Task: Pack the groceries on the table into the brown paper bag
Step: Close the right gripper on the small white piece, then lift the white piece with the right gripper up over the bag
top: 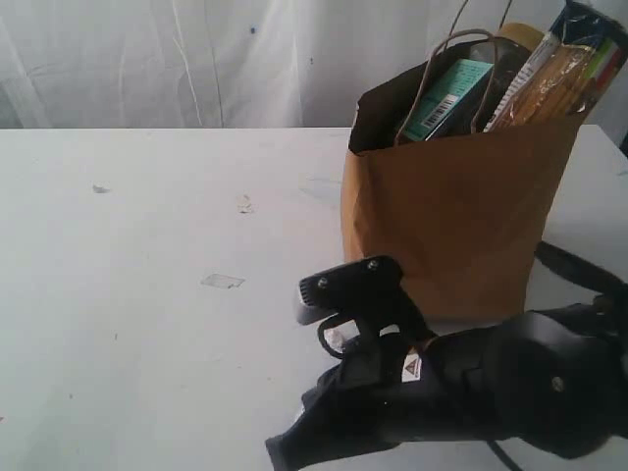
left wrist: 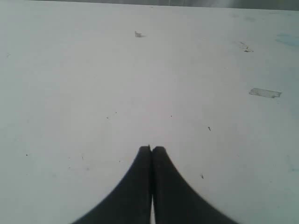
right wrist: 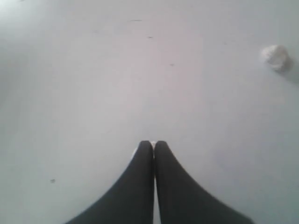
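A: Exterior view first: how far along does the packing look?

B: Nearly done, I'd judge. The brown paper bag (top: 451,226) stands upright on the table (top: 147,324), towards the right of that view. The long spaghetti packet (top: 554,74) and a teal-labelled item (top: 446,98) poke out of its mouth. I see two small white lumps, likely groceries, lying loose on the table.

A: And the tools?

B: The left tool (left wrist: 152,149) is pressed shut with nothing between its fingers, over bare table. The right tool (right wrist: 153,143) is the same: closed and empty. The right arm (top: 491,388) sits low in front of the bag.

A: Anything left out?

B: Besides a scrap of clear tape (top: 223,282), the two small white lumps (right wrist: 276,57) near the right tool. A dark jar with a tan lid also shows in the bag's mouth; whatever else the bag holds is hidden.

A: The surroundings?

B: A white table, lightly scuffed and speckled, with a pale curtain (top: 147,59) hanging behind it.
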`<state>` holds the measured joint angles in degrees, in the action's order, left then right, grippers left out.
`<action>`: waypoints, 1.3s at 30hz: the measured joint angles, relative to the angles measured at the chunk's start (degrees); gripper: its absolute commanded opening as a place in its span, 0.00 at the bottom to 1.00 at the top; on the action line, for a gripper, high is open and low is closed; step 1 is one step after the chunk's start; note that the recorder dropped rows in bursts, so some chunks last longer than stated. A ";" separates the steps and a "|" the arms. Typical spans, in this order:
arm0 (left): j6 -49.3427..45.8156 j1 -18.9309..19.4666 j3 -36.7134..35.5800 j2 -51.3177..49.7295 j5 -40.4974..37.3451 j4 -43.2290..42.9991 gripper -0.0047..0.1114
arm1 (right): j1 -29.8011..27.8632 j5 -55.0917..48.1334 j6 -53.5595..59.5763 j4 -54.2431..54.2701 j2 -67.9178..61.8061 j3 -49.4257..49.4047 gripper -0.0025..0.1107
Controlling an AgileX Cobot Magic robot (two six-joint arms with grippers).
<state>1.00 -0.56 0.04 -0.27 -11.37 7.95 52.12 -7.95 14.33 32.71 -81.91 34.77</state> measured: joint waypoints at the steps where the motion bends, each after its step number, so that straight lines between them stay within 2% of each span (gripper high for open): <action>1: 0.00 0.00 0.00 0.00 0.00 0.00 0.04 | 0.57 -0.30 -0.25 0.11 1.47 0.00 0.02; 5: 0.00 0.00 0.00 0.00 0.00 0.00 0.04 | 1.18 -0.65 -2.54 0.36 10.72 0.00 0.02; 8: 0.00 0.00 0.00 0.00 0.00 0.00 0.04 | -0.45 -1.92 -4.38 0.46 17.72 1.59 0.02; 12: 0.00 0.00 0.00 0.00 0.00 0.00 0.04 | -5.91 -7.39 -5.27 0.46 24.31 7.58 0.02; 17: 0.00 0.00 0.00 0.00 0.00 0.00 0.04 | -12.59 -17.83 -5.38 -0.38 24.77 18.28 0.02; 20: 0.00 0.00 0.00 0.00 0.00 0.00 0.04 | -13.34 -29.80 -2.53 -0.39 18.07 21.74 0.02; 23: 0.00 0.00 0.00 0.00 0.00 0.00 0.04 | -10.22 -36.48 1.22 -0.39 7.84 21.74 0.02; 27: 0.00 0.00 0.00 0.00 0.00 0.00 0.04 | -1.93 -31.51 8.59 -4.14 -9.29 22.93 0.04; 32: 0.00 0.00 0.00 0.00 0.00 0.00 0.04 | -0.65 -29.49 9.43 -11.14 -20.52 27.16 0.33; 34: 0.00 0.00 0.00 0.00 0.00 0.00 0.04 | -0.65 -29.27 9.62 -11.67 -22.69 28.20 0.36; 39: 0.00 0.00 0.00 0.00 0.00 0.00 0.04 | -0.62 -26.46 9.67 -11.93 -24.57 29.11 0.36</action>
<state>1.00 -0.56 0.04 -0.27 -11.37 7.95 51.51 -34.41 24.00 20.78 -106.48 63.88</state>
